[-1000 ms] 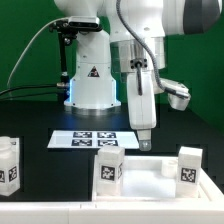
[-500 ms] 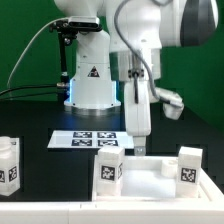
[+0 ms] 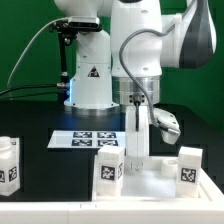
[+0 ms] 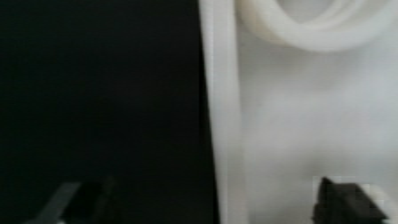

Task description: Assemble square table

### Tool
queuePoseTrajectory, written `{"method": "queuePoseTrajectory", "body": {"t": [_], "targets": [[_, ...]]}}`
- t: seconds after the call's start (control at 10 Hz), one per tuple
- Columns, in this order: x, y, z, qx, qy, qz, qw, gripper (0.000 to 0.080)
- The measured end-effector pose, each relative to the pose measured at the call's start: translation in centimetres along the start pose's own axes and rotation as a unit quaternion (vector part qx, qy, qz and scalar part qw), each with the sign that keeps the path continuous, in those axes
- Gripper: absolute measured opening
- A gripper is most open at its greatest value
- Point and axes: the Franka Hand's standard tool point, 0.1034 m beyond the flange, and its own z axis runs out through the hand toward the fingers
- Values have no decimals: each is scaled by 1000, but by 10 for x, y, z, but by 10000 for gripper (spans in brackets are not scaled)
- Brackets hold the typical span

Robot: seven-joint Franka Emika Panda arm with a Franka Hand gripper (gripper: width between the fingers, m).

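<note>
The gripper (image 3: 138, 160) is hanging open, its fingers (image 4: 80, 200) straddling the rim of the slab (image 4: 302, 120) directly beneath. Closing off-centre, one finger risks shoving the slab toward the leg (image 3: 110, 168) just beside it.

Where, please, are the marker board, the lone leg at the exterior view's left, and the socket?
marker board (image 3: 92, 139), exterior view, board's middle.
lone leg (image 3: 9, 166), exterior view, tagged front face.
socket (image 4: 290, 40), wrist view, raised ring.

White robot arm (image 3: 140, 50) moved mainly down in exterior view over last second, bulk now above centre. Its two-finger claw (image 3: 136, 166) dropped lower, tips now at far rim of white plastic square slab (image 3: 150, 183), close beside tagged white blocky leg (image 3: 110, 166).
</note>
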Motion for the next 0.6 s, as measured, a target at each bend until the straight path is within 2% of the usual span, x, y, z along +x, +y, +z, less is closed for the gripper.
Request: {"method": "queuePoseTrajectory", "body": {"t": [0.1, 0.2, 0.4, 0.6], "targets": [[0, 0, 0, 0, 0, 0, 1000, 379], [0, 0, 1, -1, 0, 0, 1000, 379], [0, 1, 1, -1, 0, -2, 1000, 55], [1, 1, 0, 0, 1, -12, 1000, 54]]}}
